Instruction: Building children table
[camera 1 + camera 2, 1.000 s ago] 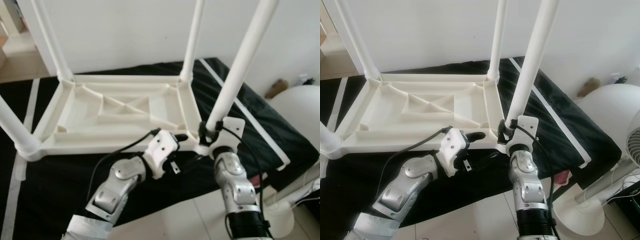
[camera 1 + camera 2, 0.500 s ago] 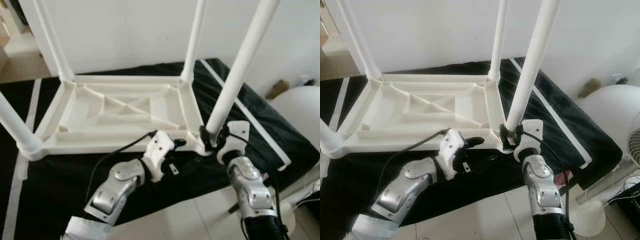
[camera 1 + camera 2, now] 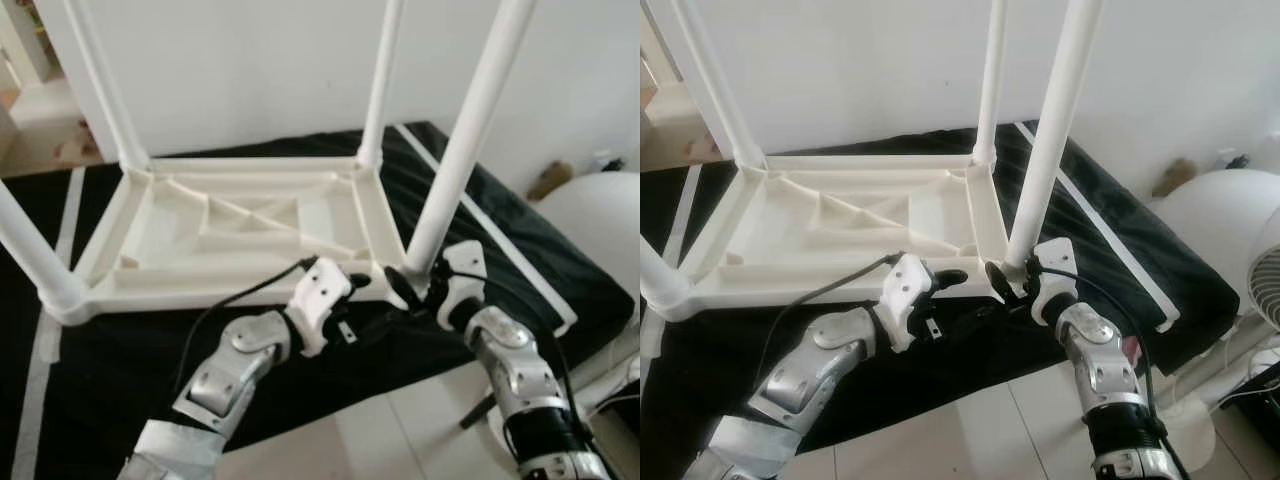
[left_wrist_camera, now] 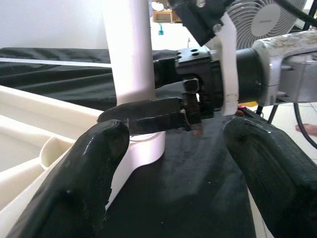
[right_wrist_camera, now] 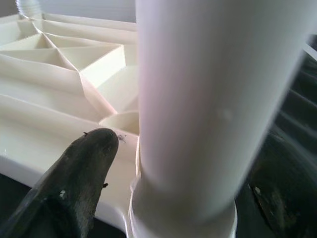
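The right claw (image 3: 1008, 281) is open around the bottom of the near leg (image 3: 1050, 140). The left claw (image 3: 950, 277) is spread apart just beside it, by the table's edge. The table (image 3: 240, 235) lies upside down on a black mat (image 3: 520, 240). All four legs stand up, so I think only tightening and flipping are left.

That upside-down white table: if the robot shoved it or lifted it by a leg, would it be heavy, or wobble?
The table looks like thin ribbed plastic, so probably light. It lies flat on a black cloth, so a shove would likely slide it, not tip it. The right tool is open around a long leg, which may flex.
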Robot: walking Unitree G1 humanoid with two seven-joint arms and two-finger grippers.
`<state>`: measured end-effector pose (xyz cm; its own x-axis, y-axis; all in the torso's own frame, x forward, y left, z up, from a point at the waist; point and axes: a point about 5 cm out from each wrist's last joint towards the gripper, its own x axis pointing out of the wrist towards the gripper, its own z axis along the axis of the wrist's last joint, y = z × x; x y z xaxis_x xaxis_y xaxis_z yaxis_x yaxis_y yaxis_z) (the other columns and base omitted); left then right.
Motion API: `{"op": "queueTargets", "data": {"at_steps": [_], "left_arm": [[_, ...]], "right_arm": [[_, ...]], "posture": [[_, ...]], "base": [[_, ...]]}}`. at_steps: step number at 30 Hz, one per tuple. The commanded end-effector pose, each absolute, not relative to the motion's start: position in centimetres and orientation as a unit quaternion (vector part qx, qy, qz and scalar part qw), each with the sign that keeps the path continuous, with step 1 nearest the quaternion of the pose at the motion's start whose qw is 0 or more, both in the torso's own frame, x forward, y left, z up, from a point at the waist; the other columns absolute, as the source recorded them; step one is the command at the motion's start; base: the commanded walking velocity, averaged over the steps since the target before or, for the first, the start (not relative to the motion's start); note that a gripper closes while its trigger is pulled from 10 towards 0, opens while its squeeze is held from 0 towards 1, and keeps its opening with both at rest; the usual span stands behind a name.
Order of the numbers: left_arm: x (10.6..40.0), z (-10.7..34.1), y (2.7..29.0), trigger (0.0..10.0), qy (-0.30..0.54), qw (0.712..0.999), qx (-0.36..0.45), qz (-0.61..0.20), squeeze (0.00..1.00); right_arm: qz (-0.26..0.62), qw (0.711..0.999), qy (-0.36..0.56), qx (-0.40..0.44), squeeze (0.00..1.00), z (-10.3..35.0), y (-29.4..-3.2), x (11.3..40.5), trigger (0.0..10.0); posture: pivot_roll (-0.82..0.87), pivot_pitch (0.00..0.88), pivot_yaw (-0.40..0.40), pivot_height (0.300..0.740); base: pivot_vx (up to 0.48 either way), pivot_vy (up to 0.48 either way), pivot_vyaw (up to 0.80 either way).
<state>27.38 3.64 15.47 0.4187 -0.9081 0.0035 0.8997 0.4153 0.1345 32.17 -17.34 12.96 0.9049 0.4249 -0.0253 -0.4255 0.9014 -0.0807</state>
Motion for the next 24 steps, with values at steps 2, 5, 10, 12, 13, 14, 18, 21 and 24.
{"op": "queueTargets", "data": {"at_steps": [2,5,10,12,13,14,18,21,24], "left_arm": [[27.6,15.4,3.6,10.0,-0.029,0.836,0.059,-0.545,0.0],[27.7,15.4,3.5,10.0,-0.029,0.836,0.059,-0.545,0.0],[28.1,15.5,3.3,10.0,-0.036,0.838,0.065,-0.54,0.0],[28.1,15.5,3.3,10.0,-0.036,0.839,0.067,-0.539,0.0],[28.3,15.6,3.2,10.0,-0.044,0.84,0.076,-0.535,0.0],[28.4,15.7,3.2,10.0,-0.05,0.841,0.082,-0.532,0.0],[28.8,15.8,3.2,10.0,-0.057,0.845,0.088,-0.524,0.0],[29.0,15.5,3.3,10.0,-0.059,0.848,0.096,-0.518,0.0],[29.0,14.9,3.4,10.0,-0.048,0.852,0.095,-0.513,0.0]], "right_arm": [[0.234,0.971,0.006,-0.059,0.0,12.9,-17.2,32.6,10.0],[0.238,0.969,0.005,-0.063,0.0,12.9,-17.2,32.8,10.0],[0.256,0.964,0.007,-0.073,0.0,12.9,-16.8,33.4,3.6],[0.262,0.962,0.006,-0.074,0.0,12.9,-16.7,33.5,0.0],[0.266,0.961,0.008,-0.075,0.0,12.7,-16.7,33.5,0.0],[0.268,0.96,0.009,-0.076,0.0,12.5,-16.7,33.5,0.0],[0.269,0.961,0.015,-0.068,0.0,12.2,-16.8,33.3,0.6],[0.266,0.962,0.015,-0.064,0.0,12.1,-16.7,33.3,10.0],[0.259,0.964,0.018,-0.061,0.0,12.0,-16.7,33.1,10.0]], "posture": [[-0.08,0.0,0.022,0.74],[-0.08,0.0,0.02,0.74],[-0.08,0.0,0.018,0.74],[-0.08,0.0,0.016,0.74],[-0.08,0.0,0.014,0.74],[-0.08,0.0,0.014,0.74],[-0.07,0.0,0.009,0.74],[-0.08,0.0,0.005,0.74],[-0.08,0.0,0.003,0.74]], "base": [[0.0,0.0,0.0],[0.0,0.0,0.0],[0.0,0.0,0.0],[0.0,0.0,0.0],[0.0,0.0,0.0],[0.0,0.0,0.0],[0.0,0.0,0.0],[0.0,0.0,0.0],[0.0,0.0,0.0]]}}
